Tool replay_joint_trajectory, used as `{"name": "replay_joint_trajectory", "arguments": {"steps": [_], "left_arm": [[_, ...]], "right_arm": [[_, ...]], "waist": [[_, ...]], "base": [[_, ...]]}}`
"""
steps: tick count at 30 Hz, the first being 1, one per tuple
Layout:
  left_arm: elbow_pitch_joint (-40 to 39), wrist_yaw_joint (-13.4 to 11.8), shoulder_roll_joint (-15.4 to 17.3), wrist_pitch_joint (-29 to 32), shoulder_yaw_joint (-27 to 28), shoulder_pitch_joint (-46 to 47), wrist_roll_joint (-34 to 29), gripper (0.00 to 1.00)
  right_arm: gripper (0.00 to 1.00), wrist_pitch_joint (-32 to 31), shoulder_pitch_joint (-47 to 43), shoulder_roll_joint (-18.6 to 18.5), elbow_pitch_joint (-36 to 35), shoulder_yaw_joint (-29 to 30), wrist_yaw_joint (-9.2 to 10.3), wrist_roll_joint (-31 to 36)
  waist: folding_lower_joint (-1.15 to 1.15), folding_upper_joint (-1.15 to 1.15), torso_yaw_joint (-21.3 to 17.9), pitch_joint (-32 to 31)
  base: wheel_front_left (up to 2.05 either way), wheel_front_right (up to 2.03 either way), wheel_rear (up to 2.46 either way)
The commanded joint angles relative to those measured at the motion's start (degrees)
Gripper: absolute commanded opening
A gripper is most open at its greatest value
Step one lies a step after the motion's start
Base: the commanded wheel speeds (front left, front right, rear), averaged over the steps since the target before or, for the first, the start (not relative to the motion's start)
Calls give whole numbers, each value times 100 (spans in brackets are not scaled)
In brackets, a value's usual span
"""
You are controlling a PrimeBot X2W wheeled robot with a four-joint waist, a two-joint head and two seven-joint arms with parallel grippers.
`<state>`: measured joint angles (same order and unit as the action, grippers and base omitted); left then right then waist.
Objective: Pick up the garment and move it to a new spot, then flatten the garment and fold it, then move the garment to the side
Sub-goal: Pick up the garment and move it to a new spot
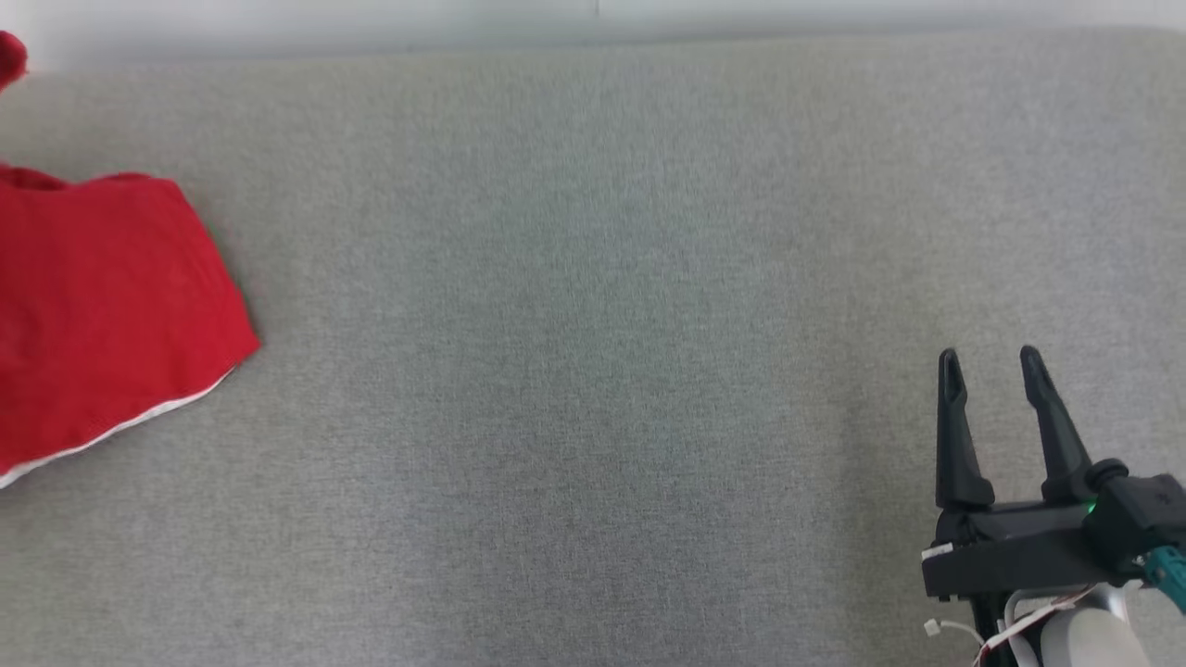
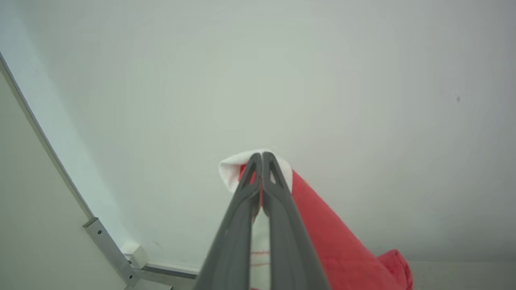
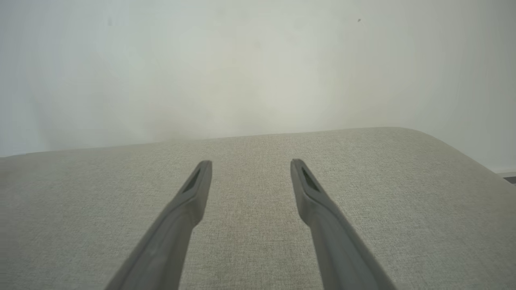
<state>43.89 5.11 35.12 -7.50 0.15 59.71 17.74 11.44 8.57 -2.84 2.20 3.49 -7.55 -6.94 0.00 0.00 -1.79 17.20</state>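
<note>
Surface: I see grey woven upholstery (image 1: 593,371), its far edge rounded.
Wall: I see a plain white wall (image 3: 258,60), softly lit.
Rail: I see metal framing (image 2: 109,249) against it.

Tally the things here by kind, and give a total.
garment: 1
grippers: 2 (left gripper, shut on the garment; right gripper, open)
cushion: 1
Total: 4
</note>
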Motion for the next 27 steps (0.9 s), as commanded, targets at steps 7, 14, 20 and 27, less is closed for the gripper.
{"name": "replay_joint_trajectory", "arguments": {"steps": [7,14,20,27], "left_arm": [[-1538,78,-337,346,-469,571,-66,0],[-2757,116,-770,886,-938,909,-29,0],[-3272,102,-1316,1219,-1344,1116,102,0],[-3465,42,-1893,1379,-1779,892,202,0]], "right_arm": [[100,211,-225,-8,315,-74,12,-266],[100,325,-238,-8,549,-154,12,-455],[100,374,-234,-8,708,-202,12,-560],[100,377,-256,-8,721,-235,12,-615]], "waist": [[0,0,-120,-598],[0,0,-409,-729],[0,0,-730,-779],[0,0,-1069,-755]], "base": [[0,0,0],[0,0,0],[0,0,0],[0,0,0]]}}
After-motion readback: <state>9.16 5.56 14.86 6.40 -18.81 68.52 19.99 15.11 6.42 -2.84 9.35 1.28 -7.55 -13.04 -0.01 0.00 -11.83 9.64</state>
